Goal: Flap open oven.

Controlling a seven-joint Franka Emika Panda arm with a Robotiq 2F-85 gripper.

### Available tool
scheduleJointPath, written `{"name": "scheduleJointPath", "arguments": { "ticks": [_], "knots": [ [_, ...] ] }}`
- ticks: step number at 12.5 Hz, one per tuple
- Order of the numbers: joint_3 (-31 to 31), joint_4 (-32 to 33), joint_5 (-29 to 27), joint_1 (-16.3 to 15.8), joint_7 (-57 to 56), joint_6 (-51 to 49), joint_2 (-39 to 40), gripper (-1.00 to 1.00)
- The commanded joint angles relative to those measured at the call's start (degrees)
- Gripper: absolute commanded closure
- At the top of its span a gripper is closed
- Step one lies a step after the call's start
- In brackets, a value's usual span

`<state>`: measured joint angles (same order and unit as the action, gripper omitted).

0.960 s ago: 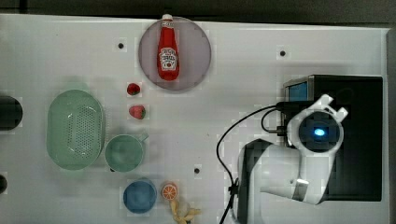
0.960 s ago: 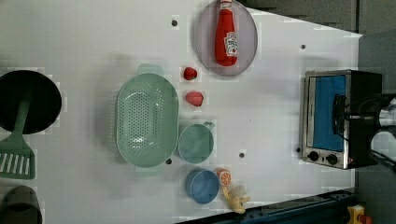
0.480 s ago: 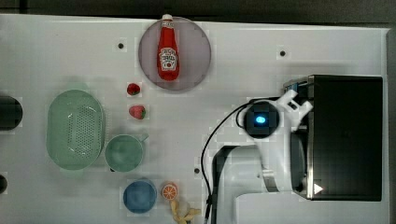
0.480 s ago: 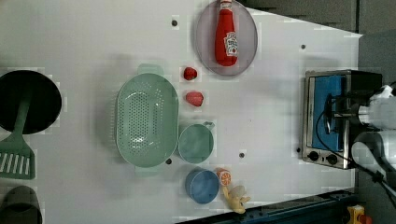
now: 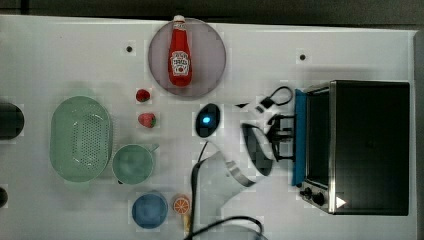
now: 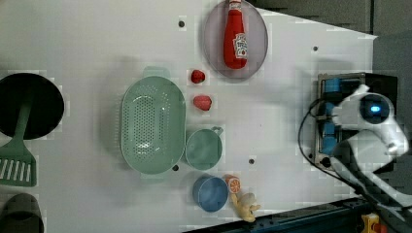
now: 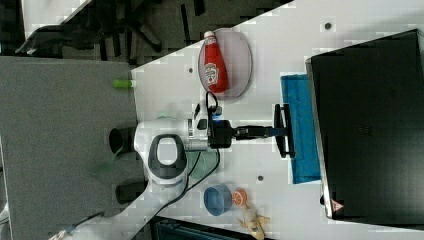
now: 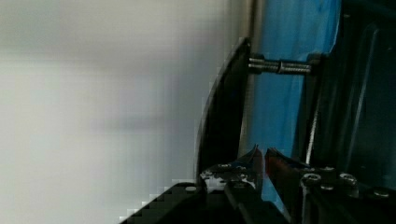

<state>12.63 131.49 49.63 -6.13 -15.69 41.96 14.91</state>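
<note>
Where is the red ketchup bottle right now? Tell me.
The red ketchup bottle lies on the round grey plate near the table's far edge at the top view's top centre, above the two red strawberries and well left of the oven.

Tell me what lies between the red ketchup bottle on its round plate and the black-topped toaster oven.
In the top view, my white gripper and bare white tabletop with one small dark hole lie between the red ketchup bottle and the black-topped toaster oven.

a white counter (image 5: 60,55) spans the scene; in the right view a grey floor (image 7: 60,125) lies beside it.
</note>
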Motion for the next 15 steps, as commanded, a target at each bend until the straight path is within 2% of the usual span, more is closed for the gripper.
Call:
{"name": "scheduleJointPath", "arguments": {
  "ticks": [1,5,9,13,15],
  "knots": [
    [-1.67,-0.74,2.2,-2.34,13.05,-0.93,4.33,0.65],
    [-1.96,-3.05,5.97,-5.33,15.58,-1.07,11.39,0.65],
    [-1.9,-6.09,5.96,-6.42,18.58,-1.18,17.39,0.65],
    [-1.75,-6.61,5.8,-6.4,19.02,1.05,18.33,0.65],
    [-1.76,-7.28,3.83,-6.37,19.08,4.23,16.46,0.65]
  ]
}}
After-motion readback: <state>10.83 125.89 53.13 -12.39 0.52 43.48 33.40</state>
